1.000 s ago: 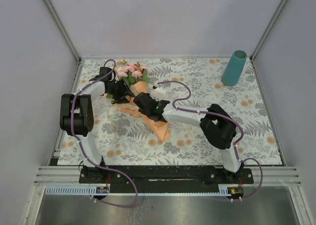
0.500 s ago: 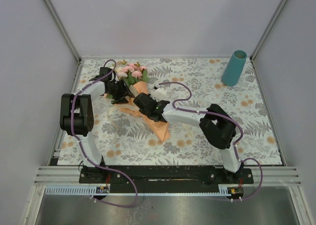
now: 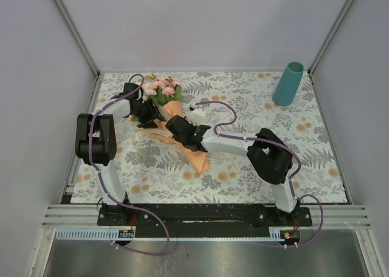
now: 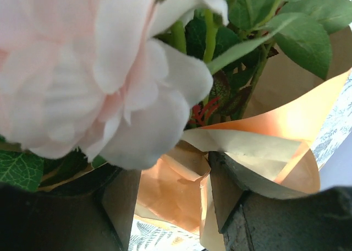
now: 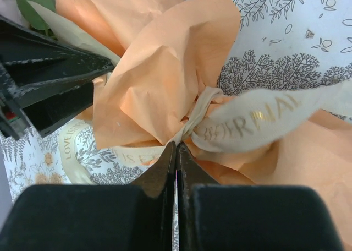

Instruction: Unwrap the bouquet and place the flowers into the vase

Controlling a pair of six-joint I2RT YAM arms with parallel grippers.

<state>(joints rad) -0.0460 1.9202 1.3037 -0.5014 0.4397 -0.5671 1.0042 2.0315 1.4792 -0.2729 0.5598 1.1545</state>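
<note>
Floral tablecloth (image 3: 304, 143): left tool (image 4: 171, 169) clamps bouquet (image 4: 278, 119) wrap; right tool (image 5: 176, 147) pinched closed at ribbon (image 5: 247, 121) knot.

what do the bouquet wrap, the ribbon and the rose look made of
Wrap: matte tan-orange paper, by its sharp creases and crumples. Ribbon: cream, probably fabric, with gold printed lettering. Rose: likely fabric petals, soft and matte, though blurred.

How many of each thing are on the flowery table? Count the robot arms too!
Robot arms: 2
Bunch of flowers: 1
Blue vase: 1
Ribbon: 1
Total: 5
</note>
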